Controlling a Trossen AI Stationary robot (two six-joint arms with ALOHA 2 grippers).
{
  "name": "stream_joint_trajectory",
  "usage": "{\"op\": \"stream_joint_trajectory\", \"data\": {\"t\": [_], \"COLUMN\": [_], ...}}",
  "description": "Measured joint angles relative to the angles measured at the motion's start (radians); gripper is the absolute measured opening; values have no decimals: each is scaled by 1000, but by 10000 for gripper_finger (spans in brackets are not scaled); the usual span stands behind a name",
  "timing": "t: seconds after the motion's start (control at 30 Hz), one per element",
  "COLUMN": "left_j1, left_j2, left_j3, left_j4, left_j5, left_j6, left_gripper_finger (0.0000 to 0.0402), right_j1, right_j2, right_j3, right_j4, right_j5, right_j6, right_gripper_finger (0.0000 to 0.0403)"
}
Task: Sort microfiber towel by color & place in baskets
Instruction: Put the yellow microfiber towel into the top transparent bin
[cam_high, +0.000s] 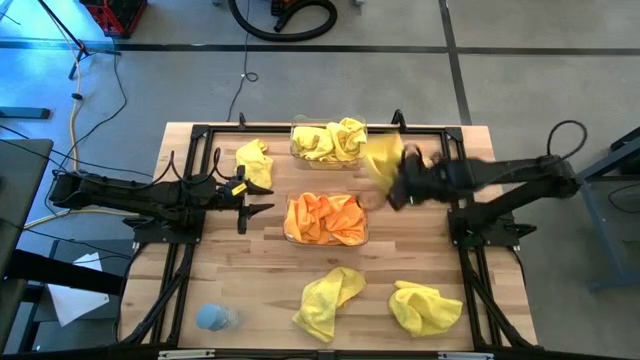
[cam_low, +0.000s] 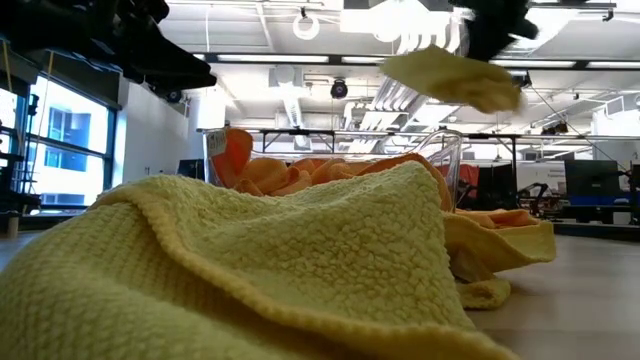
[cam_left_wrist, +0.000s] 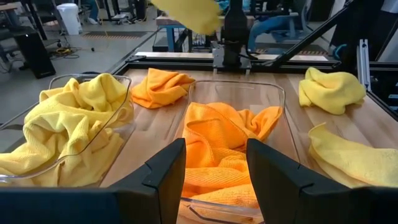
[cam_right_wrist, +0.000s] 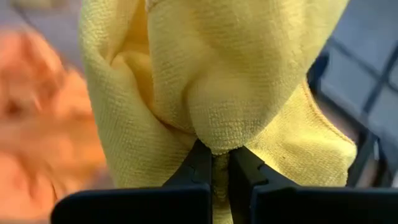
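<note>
The right tool (cam_high: 392, 178) pinches a rumpled yellow microfiber towel (cam_high: 382, 158), apparently airborne, just beside the see-through plastic basket of yellow cloths (cam_high: 296, 149), while the left tool (cam_high: 262, 197) waits partly open.

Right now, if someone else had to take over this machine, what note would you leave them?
Right gripper: jaws shut on a yellow towel, held in the air to the right of the two baskets.
Left gripper: jaws open, empty, waiting left of the orange basket.
Done: the far basket holds yellow towels, the near one orange towels.
Left: drop the carried towel in the yellow basket. Three yellow towels remain on the table: one left of the far basket, two near the front edge. One orange towel lies loose beside the orange basket.
</note>
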Motion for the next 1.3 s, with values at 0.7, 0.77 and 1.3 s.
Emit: {"op": "stream_joint_trajectory", "data": {"t": [0.7,0.77,1.3], "left_j1": [0,0,0], "left_j2": [0,0,0], "left_j3": [0,0,1], "left_j4": [-15,-18,-68], "left_j5": [-1,-1,-45], "left_j6": [0,0,0], "left_gripper_finger": [158,158,158], "right_j1": [-511,-522,-589], "right_j2": [730,801,1069], "right_j3": [648,690,709], "right_j4": [318,284,207], "right_j5": [-324,-324,-501], "right_j6": [-900,-933,-914], "right_gripper_finger": [1,1,55]}}
